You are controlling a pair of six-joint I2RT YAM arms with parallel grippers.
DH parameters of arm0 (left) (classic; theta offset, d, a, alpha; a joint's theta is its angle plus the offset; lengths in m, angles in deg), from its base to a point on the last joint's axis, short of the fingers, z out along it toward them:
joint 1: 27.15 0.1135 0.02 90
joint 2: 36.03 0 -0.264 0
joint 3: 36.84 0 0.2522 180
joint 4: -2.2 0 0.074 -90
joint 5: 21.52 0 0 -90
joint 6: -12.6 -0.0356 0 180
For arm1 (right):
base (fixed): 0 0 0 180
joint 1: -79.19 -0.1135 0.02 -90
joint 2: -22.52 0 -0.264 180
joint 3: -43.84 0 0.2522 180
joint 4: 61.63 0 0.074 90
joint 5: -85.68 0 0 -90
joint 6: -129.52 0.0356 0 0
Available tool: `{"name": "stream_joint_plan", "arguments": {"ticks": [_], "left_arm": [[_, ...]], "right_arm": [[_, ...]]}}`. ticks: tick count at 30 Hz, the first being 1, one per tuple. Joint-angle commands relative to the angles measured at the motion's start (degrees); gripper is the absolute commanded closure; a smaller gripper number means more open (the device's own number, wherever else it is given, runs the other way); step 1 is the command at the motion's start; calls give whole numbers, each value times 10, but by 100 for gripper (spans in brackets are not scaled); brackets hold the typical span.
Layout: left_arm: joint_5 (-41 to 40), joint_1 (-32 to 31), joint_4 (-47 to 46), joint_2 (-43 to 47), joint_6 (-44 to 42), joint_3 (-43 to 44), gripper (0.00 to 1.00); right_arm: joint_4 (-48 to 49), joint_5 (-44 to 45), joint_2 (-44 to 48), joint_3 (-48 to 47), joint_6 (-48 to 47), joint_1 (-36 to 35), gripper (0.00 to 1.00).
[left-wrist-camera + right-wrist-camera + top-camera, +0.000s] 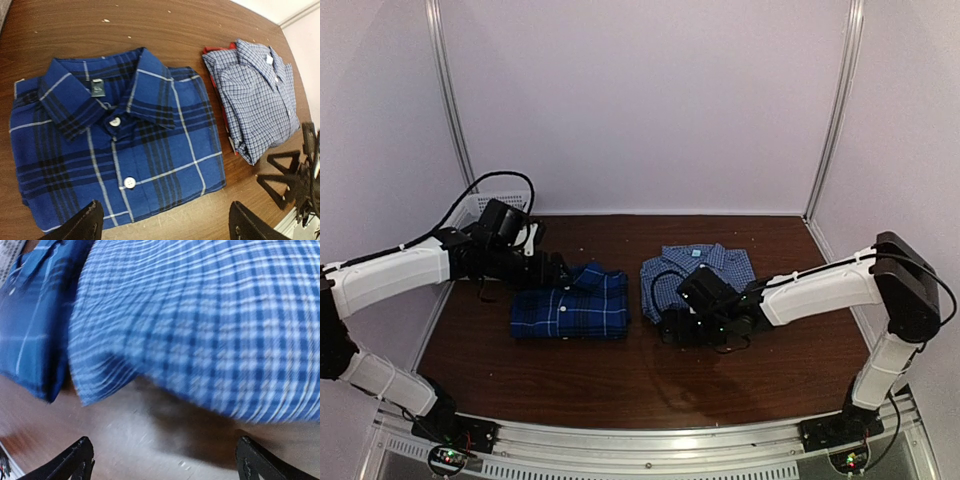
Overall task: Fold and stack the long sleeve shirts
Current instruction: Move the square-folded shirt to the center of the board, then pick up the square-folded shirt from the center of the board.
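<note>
A folded plaid shirt and a folded check shirt stacked on a red one are lying side by side, slightly apart, on the table (pixel 620 370). The left claw (pixel 548 268), spread, is hovering at the plaid shirt's (pixel 570 305) far-left corner. The right claw (pixel 677 325), spread, is facing the check shirt's (pixel 705 265) near edge.

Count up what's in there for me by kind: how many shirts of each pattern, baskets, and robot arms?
Dark blue plaid shirt: 1
Pale blue small-check shirt: 1
Red shirt, under the check one: 1
White mesh basket: 1
Robot arms: 2, the left arm and the right arm
Total: 6
</note>
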Motion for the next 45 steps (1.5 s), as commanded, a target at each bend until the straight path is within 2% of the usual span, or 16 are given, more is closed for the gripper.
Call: {"name": "stream_joint_plan", "arguments": {"ticks": [1,5,9,11,16,19,25,29,33,45], "left_arm": [[-8,47,13,31,-21,-10,12],[-7,72,19,42,-32,-10,12],[-14,82,20,45,-31,-10,11],[-16,89,19,45,-31,-12,11],[-19,110,27,51,-39,-19,11],[-21,121,30,60,-41,-30,10],[-19,137,33,76,-43,-57,9],[-23,143,32,74,-45,-65,9],[-27,154,26,69,-50,-77,8],[2,195,-40,-4,-54,-107,10]], "right_arm": [[-34,-23,66,-15,-14,-47,0],[-54,-13,105,-50,-28,-54,0],[-68,12,102,-89,-63,-17,3],[-52,9,86,-100,-78,9,12],[-31,-40,15,-139,-94,40,42],[-18,-65,-14,-136,-85,36,49],[23,-80,-44,-101,-62,25,49],[37,-100,-62,-110,-59,18,44],[32,-102,-63,-139,-61,8,35],[2,-106,-162,-264,-82,4,29]]}}
